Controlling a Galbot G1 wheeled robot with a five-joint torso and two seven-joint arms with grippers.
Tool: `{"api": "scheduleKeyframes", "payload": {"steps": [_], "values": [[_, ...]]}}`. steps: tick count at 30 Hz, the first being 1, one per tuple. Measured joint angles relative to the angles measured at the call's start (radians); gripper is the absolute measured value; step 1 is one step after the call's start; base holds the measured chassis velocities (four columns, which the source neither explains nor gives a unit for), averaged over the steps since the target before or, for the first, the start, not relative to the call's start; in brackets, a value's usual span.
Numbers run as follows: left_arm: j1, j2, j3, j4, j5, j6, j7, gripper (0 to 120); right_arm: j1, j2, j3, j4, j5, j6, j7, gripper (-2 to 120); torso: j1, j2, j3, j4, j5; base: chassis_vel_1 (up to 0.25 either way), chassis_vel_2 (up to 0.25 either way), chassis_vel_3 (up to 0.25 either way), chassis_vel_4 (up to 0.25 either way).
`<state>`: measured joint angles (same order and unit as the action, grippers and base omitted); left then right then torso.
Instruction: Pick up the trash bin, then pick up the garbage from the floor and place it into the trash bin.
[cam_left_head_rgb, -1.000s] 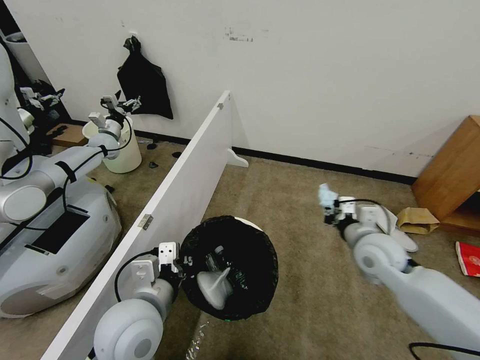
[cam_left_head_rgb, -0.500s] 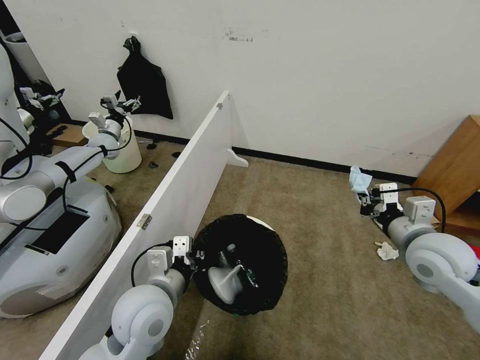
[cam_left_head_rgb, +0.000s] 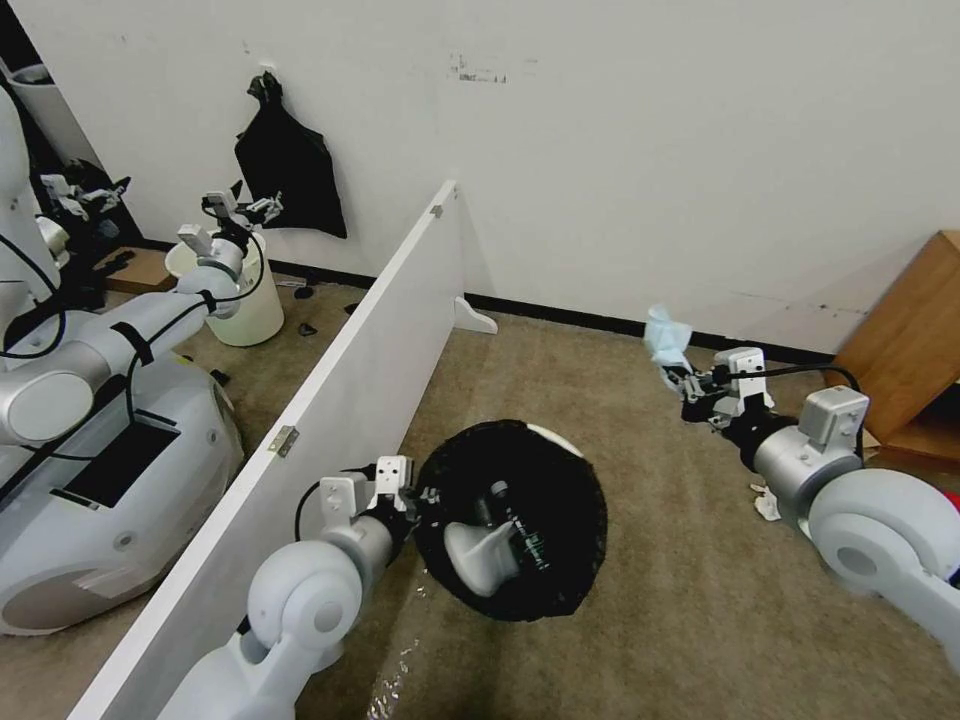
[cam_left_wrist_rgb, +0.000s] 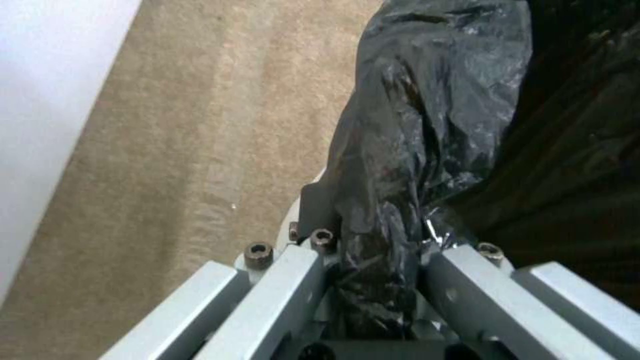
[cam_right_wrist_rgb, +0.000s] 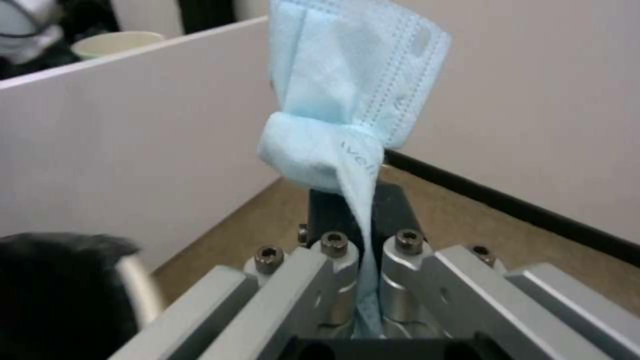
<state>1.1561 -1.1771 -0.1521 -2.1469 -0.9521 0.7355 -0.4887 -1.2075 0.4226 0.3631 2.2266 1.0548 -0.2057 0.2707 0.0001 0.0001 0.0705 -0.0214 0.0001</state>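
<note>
The left tool (cam_left_head_rgb: 425, 497) pinches the bag-lined rim of the trash bin (cam_left_head_rgb: 520, 520), holding it off the floor with its mouth tipped up, apparently so litter can drop in. Beside the bin, toward the wall, the right tool (cam_left_head_rgb: 680, 381) is pressed together on a light-blue face mask (cam_right_wrist_rgb: 347, 100), carried clear of the carpet. A bottle (cam_left_head_rgb: 510, 525) lies inside the bin.

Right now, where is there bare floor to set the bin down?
Bare carpet lies between the bin, held by the left gripper, and the right gripper pinching the blue mask. It is crowded near the wooden box, where a tissue lies.
</note>
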Motion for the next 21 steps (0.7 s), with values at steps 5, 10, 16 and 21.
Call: {"api": "scheduleKeyframes", "payload": {"steps": [5,10,16,21], "values": [[-0.039,-0.017,0.032,0.018,-0.039,0.0,-0.008,2,-0.038,-0.019,0.008,0.025,-0.017,0.014,-0.051,0,0.0,0.0,0.0,-0.0003,0.0,0.0,0.0,0.0,0.0],[-0.071,-0.026,0.056,0.043,-0.054,0.0,-0.008,2,-0.065,-0.038,0.01,0.033,-0.046,0.018,-0.104,0,0.0,0.0,0.0,0.0,-0.0001,0.0,0.0,0.0,0.0],[-0.097,-0.035,0.081,0.06,-0.059,0.0,0.0,2,-0.094,-0.048,-0.002,0.03,-0.082,0.018,-0.148,0,0.0,0.0,0.0,-0.0001,0.0,0.0,0.0,0.0,0.0],[-0.114,-0.044,0.091,0.073,-0.059,0.0,0.006,2,-0.11,-0.06,-0.009,0.028,-0.112,0.018,-0.183,0,0.0,0.0,0.0,0.0,-0.0001,0.0,0.0,0.0,0.0]]}}
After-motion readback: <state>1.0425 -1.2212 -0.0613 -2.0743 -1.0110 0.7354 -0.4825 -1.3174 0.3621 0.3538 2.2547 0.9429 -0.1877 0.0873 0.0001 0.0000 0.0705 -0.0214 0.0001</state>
